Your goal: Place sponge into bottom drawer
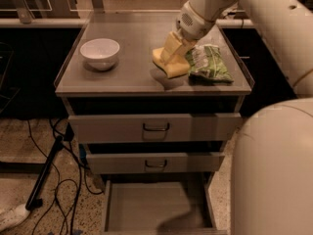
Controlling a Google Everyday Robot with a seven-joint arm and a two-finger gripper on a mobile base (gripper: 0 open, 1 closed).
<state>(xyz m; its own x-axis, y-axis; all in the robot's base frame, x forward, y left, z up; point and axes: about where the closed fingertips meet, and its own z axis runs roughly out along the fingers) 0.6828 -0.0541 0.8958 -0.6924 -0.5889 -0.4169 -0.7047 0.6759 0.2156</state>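
- Tool (172, 55) a little above the surface (122, 80), just right of its middle, reaching in from 1 o'clock at the end of the pale arm (264, 13).
- Gripping the top of the sponge (170, 68).
- Sponge pale yellow, held in the air just above the surface at the tool's tip, with a soft shadow at its 7 o'clock edge.
- Green crinkly bag (209, 65) just beside the sponge at 3 o'clock, near the right rim of the surface.
- White bowl (100, 53) upright at 9 o'clock from the sponge, well apart from it, close to the left rim.
- Below the surface, top drawer (112, 128) and middle drawer (117, 163), each with a dark handle at its middle.
- Bottom drawer (146, 204) at 6 o'clock from the sponge, pulled out toward the camera, flat grey bottom showing, a shadow across its near right part.
- Dark cables (61, 180) trailing over the speckled floor (19, 180) at 8 o'clock from the drawers.
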